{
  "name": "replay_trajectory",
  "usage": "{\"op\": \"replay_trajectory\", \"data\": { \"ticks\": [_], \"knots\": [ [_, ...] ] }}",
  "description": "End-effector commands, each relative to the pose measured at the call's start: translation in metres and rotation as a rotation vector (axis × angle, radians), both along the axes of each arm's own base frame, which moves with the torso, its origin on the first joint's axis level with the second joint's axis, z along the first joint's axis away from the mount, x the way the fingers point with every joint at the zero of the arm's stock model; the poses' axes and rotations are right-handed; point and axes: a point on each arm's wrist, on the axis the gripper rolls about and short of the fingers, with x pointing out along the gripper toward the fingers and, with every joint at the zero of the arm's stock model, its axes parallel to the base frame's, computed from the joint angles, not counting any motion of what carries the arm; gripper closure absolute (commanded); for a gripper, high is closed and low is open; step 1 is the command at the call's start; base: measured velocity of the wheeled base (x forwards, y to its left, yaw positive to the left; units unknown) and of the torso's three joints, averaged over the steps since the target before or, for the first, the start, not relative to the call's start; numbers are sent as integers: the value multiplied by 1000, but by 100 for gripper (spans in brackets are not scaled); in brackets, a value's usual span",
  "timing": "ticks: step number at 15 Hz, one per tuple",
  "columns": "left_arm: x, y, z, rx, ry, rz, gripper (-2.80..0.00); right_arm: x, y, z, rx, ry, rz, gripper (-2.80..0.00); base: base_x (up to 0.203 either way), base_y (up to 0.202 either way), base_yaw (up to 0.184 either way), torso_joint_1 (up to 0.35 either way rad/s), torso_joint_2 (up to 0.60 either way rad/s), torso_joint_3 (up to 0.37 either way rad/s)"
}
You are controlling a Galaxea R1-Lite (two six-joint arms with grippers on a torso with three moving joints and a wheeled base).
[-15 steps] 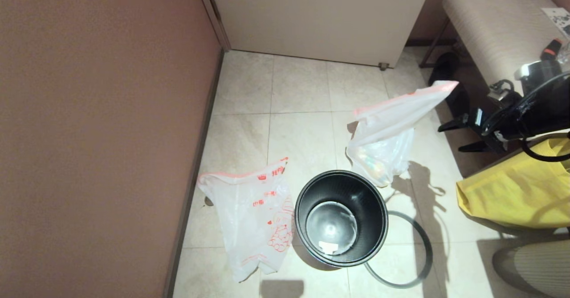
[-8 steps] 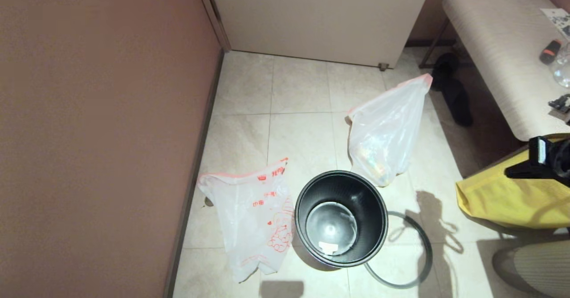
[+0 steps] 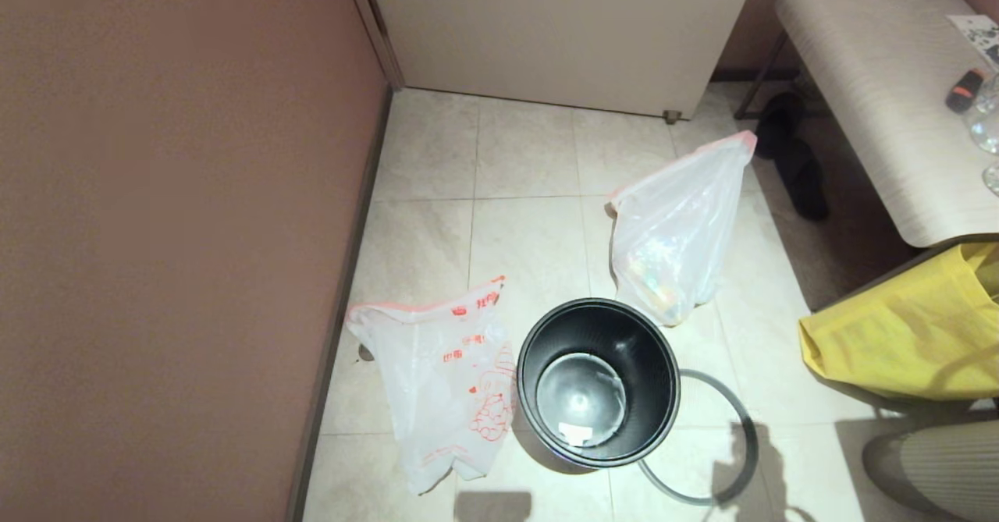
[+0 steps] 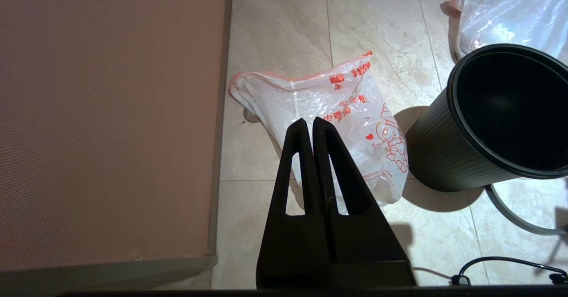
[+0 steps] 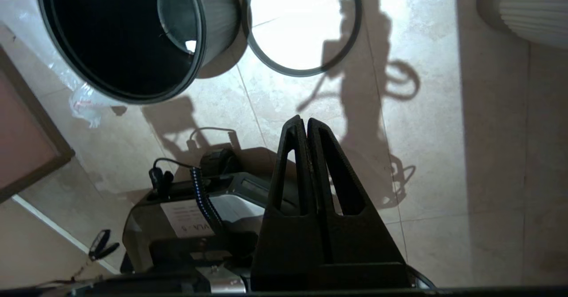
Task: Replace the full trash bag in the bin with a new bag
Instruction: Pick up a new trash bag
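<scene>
The new bag [image 4: 337, 124], lying on the floor left of the bin [image 3: 597, 381], carries bold red characters near its red top edge and down its face, beside a red cartoon drawing; the characters are too small to read. In the right wrist view a white label [image 5: 195, 229] on the robot's base shows part of a printed word, not legible.

In the head view the bin [image 3: 598, 382] stands at lower centre, with the new bag [image 3: 445, 385] lying just left of it. The full trash bag [image 3: 677, 229] sits just above and right of the bin, and the hoop rim [image 3: 741, 444] lies on the floor at its lower right.
</scene>
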Motion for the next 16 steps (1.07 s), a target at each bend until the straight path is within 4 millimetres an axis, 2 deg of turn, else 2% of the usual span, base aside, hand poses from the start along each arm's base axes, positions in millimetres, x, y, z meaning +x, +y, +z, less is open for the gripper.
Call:
{"op": "replay_trajectory", "data": {
  "ticks": [1,5,10,13,16],
  "knots": [
    [0,0,0,0,-2,0,0,-39,10,-2,-27,-105,29,0,0,0,0,0,0,0],
    [0,0,0,0,-2,1,0,-90,22,-8,-90,-203,114,0,0,0,0,0,0,0],
    [0,0,0,0,-2,1,0,-158,30,-39,-172,-242,256,0,0,0,0,0,0,0],
    [0,0,0,0,-2,1,0,-172,26,-62,-189,-219,309,0,0,0,0,0,0,0],
    [0,0,0,-2,-2,0,0,-176,25,-68,-179,-250,283,0,0,0,0,0,0,0]
  ]
}}
